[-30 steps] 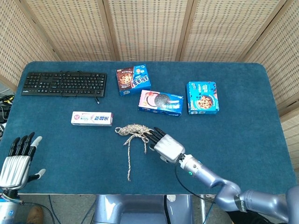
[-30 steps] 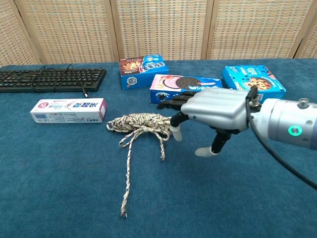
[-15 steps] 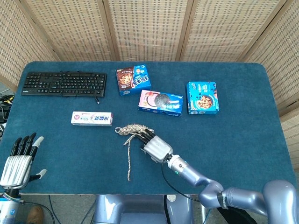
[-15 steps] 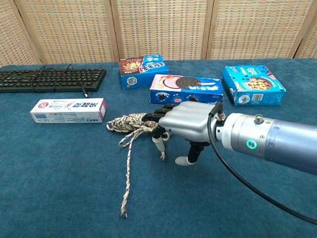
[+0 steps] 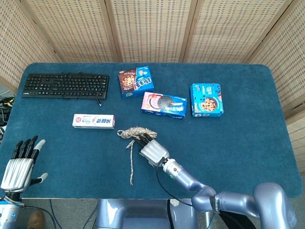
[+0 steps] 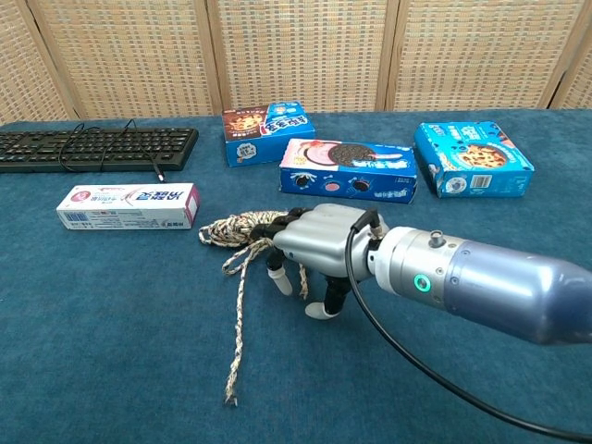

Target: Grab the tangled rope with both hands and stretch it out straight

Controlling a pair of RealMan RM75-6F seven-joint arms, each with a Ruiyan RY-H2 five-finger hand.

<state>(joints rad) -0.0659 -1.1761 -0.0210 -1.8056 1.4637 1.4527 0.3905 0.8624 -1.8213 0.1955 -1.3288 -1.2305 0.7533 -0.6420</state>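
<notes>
While the right hand (image 6: 314, 242) spreads unclosed fingers over the tangled rope (image 6: 242, 231), clamping comes next; the left hand (image 5: 19, 164) waits empty, fingers spread.

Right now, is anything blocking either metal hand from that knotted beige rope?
Nothing visible does. The right hand is already over the tangled beige rope, and only bare blue table lies between the rope and the left hand at the near edge.

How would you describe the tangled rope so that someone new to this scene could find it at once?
On the blue table, look just to the right of the white toothpaste box, near the front middle. The tangled rope is a beige knotted bundle with one tail trailing toward the front edge; it is the only soft, unboxed item, under the right robot hand.
</notes>
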